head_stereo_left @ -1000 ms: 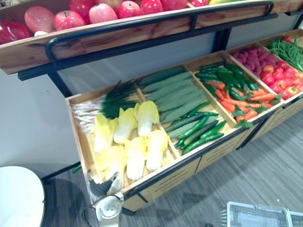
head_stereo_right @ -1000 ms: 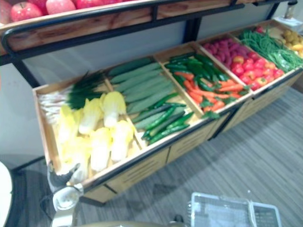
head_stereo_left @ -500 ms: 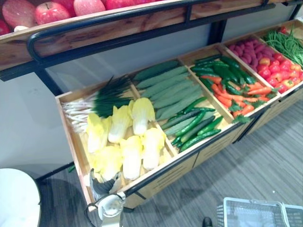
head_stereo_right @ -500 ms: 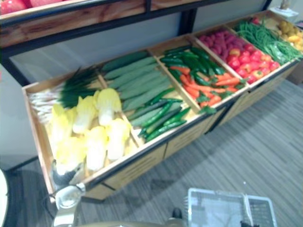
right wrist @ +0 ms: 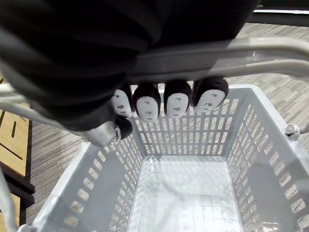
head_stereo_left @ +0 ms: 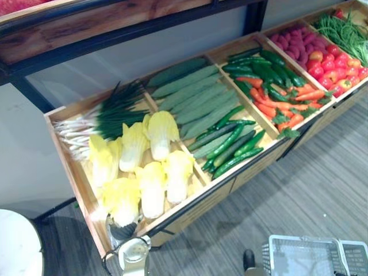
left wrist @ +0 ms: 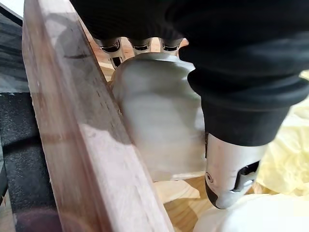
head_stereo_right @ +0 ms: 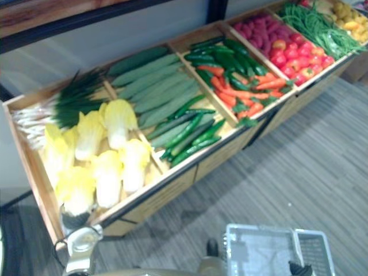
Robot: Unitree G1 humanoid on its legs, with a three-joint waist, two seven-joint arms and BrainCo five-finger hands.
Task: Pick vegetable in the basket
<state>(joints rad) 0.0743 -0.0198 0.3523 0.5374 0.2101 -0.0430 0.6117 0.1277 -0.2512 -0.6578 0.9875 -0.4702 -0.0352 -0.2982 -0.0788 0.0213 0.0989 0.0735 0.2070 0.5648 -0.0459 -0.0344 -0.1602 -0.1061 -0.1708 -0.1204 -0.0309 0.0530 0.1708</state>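
Left hand [left wrist: 227,164] is down in the front-left corner of the wooden crate [head_stereo_left: 69,164]. Fingers are on one side of a cabbage [left wrist: 154,121], thumb on the other, clamped on its pale base. The front rail [left wrist: 82,145] sits just beside the hand, tight fit. The other cabbages [head_stereo_left: 152,149] are packed against the held one on the far side.

Right hand [right wrist: 145,104] is curled round the handle [right wrist: 217,53] of the grey plastic basket [right wrist: 270,159]. Basket is off to the right over the striped floor [head_stereo_left: 322,190], well apart from the crate, nothing in it.

In the same compartment, spring onions [head_stereo_left: 98,118] lie behind the cabbages. Past the divider are pale green gourds [head_stereo_left: 195,100] and dark cucumbers [head_stereo_left: 230,146], then carrots [head_stereo_left: 276,106]. Tomatoes [head_stereo_left: 339,60] and green beans [head_stereo_left: 345,34] are further right.
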